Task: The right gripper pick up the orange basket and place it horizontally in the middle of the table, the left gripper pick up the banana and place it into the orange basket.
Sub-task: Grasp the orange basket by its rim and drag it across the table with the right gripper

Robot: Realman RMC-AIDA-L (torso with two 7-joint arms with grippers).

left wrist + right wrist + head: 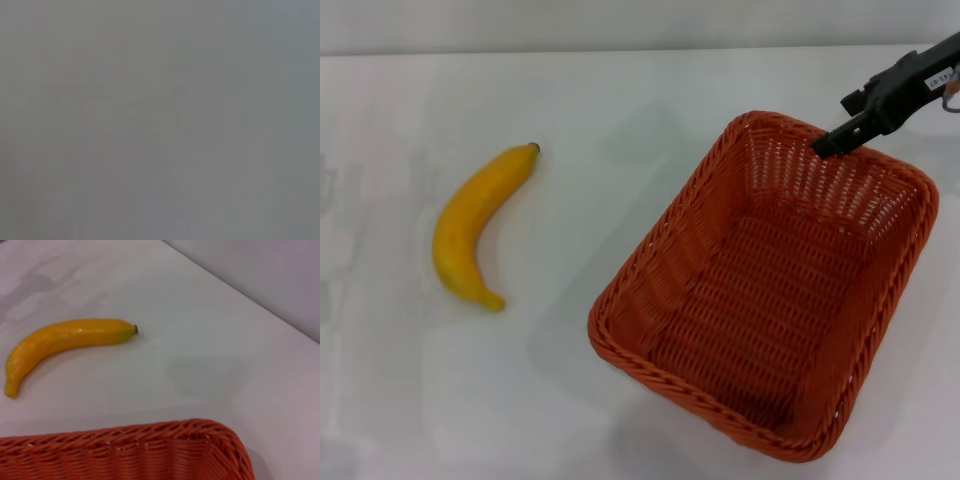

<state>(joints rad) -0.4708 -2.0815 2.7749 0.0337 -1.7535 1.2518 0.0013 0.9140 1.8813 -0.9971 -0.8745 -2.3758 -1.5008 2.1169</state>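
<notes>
Basket: orange basket (770, 300) sits skewed on the table (620, 90), right of centre.
Right hand: right hand (832, 143) at its far rim; it's open, not gripping.
Banana: banana (475, 225) lies well left.
Left hand: unseen.
Risk: I reckon a thin rim grip could let it swing or slip.

Only a small part of the robot's body shows, in the far right corner of the head view. The right gripper (830, 145) is matte black and angular, built from blocky, stepped sections that narrow to a slim, finger-like tip. A small white label with tiny dark print, too small to read, sits on its upper section near the frame's edge. A bit of grey shows beside the label. No other part of the robot is visible in any view.
</notes>
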